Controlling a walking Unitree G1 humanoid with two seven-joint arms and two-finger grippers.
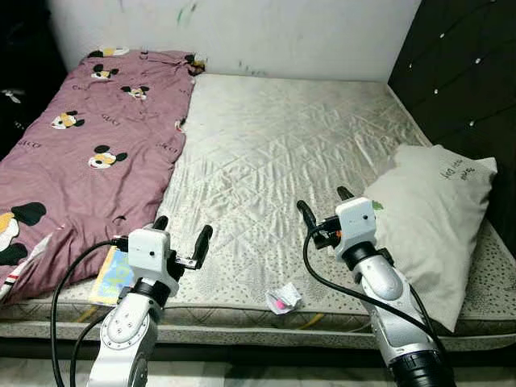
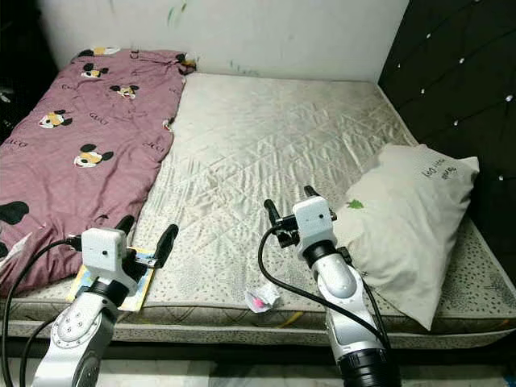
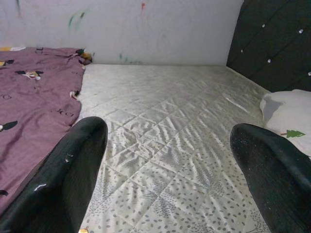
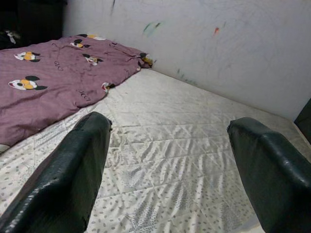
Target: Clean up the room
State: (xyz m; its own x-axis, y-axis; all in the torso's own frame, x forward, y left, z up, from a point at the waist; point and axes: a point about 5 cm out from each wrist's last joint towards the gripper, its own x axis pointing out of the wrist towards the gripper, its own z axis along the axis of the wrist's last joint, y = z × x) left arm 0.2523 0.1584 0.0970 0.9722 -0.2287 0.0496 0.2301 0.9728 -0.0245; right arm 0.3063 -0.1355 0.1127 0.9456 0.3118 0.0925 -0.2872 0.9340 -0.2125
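**Basically: wrapper scrap at the bed's front edge, both end effectors open and empty**

Left eye view: crumpled wrapper (image 1: 283,299), white with pink, lies on the mattress (image 1: 274,161) at its front edge, about midway along. Judged very light, soft, crushable; pinch across the bunched middle, nothing fragile. No clear long axis, roughly a wad, slightly wider along the front edge. Left end effector (image 1: 182,239) hovers over the front-left part, fingers spread, holding nothing. Right end effector (image 1: 325,205) also spread and empty, just beside the pillow (image 1: 427,218) near the right edge.

Right eye view: flat colourful booklet (image 2: 113,282) at the front-left corner, partly under the purple blanket (image 2: 81,145); stiff-ish, thin, long axis running front to back.

Left wrist view: fingers (image 3: 58,179) wide apart over the quilted mattress.

Right wrist view: fingers (image 4: 68,174) apart, same.
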